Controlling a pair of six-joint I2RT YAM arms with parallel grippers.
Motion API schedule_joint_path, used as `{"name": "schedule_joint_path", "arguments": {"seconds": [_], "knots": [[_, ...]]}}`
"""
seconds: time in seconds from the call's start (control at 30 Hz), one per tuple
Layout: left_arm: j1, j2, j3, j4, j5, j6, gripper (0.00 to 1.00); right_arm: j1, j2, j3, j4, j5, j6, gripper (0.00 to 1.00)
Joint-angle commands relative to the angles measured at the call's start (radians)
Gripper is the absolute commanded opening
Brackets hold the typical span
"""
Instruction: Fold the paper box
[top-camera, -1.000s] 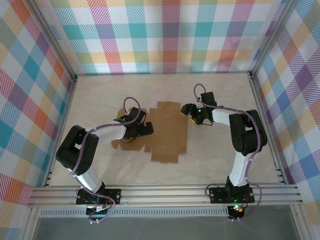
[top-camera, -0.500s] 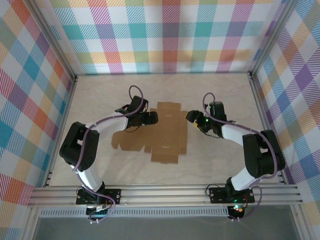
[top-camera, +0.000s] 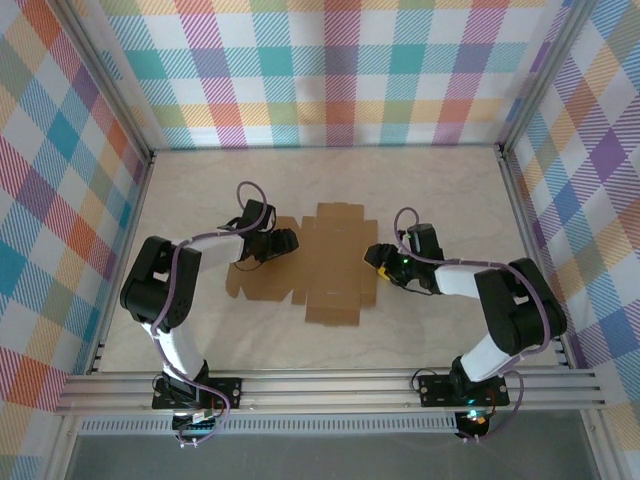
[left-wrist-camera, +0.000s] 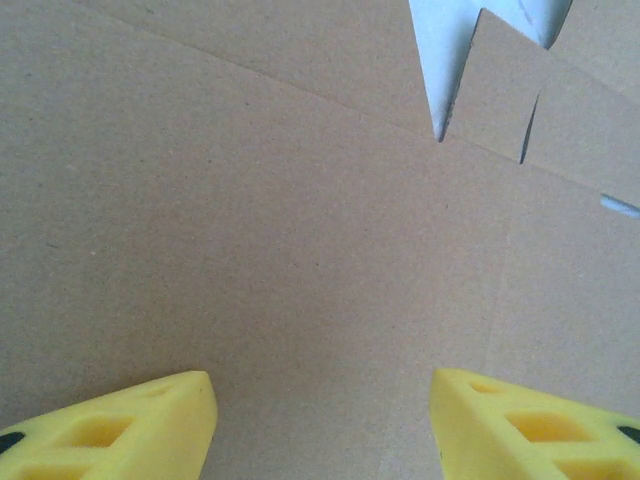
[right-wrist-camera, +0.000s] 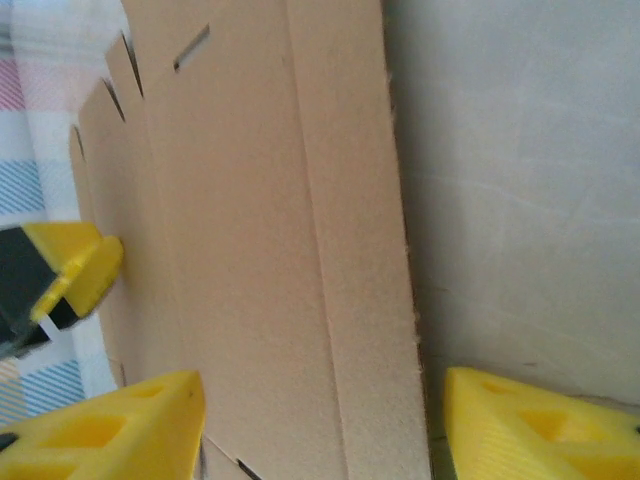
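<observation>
Plaid walls (top-camera: 340, 70) ring a pale, marbled counter (top-camera: 440, 190). The box (top-camera: 335, 265) lies in the middle of it as a flat brown die-cut sheet, flaps and tabs spread out and nothing folded up yet.

The left fingers (top-camera: 287, 240) hang over the sheet's left part. In the left wrist view they (left-wrist-camera: 120, 420) are spread wide above bare cardboard (left-wrist-camera: 250, 200), pinching nothing.

The right fingers (top-camera: 372, 256) are at the sheet's right edge. In the right wrist view they (right-wrist-camera: 110, 430) are also spread and straddle that edge, one over the cardboard (right-wrist-camera: 250, 200) and the other over the bare counter (right-wrist-camera: 520, 180). A narrow scored strip runs between them, and nothing is gripped.

The sheet looks light and fairly stiff, so it will likely bend cleanly only along its score lines. It could slide on the smooth counter if pushed from one side. Lying flat, it gives little to pinch. The best hold is probably an outer flap, lifted at its free edge while the other arm presses the middle panel down. The small tabs look easy to crush or tear.
</observation>
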Motion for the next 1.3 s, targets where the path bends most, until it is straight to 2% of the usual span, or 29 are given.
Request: {"name": "schedule_joint_path", "arguments": {"seconds": [0.0, 0.17, 0.43, 0.57, 0.73, 0.97, 1.1, 1.27], "knots": [[-0.001, 0.032, -0.078, -0.072, 0.012, -0.073, 0.60, 0.016, 0.023, 0.005, 0.048, -0.031, 0.024, 0.55], [-0.001, 0.001, -0.139, -0.060, -0.047, -0.136, 0.61, 0.025, -0.007, -0.014, 0.052, -0.006, 0.026, 0.40], [-0.002, -0.038, -0.184, -0.028, -0.049, -0.170, 0.63, 0.041, -0.046, 0.007, -0.058, 0.055, -0.037, 0.14], [-0.007, -0.097, -0.195, -0.019, -0.059, -0.135, 0.80, 0.042, -0.067, 0.054, -0.171, 0.094, -0.134, 0.00], [-0.020, -0.198, -0.185, -0.034, -0.097, -0.049, 0.97, 0.039, -0.053, 0.209, -0.435, 0.144, -0.364, 0.00], [-0.031, -0.214, -0.143, -0.090, -0.096, -0.009, 0.98, 0.041, 0.093, 0.546, -0.842, 0.276, -0.703, 0.00], [-0.034, -0.185, -0.132, -0.071, -0.063, -0.033, 0.96, 0.051, 0.178, 0.679, -0.918, 0.422, -0.773, 0.00], [-0.051, -0.133, -0.093, -0.056, -0.011, -0.064, 0.99, 0.105, 0.251, 0.766, -0.922, 0.694, -0.810, 0.00]]}}
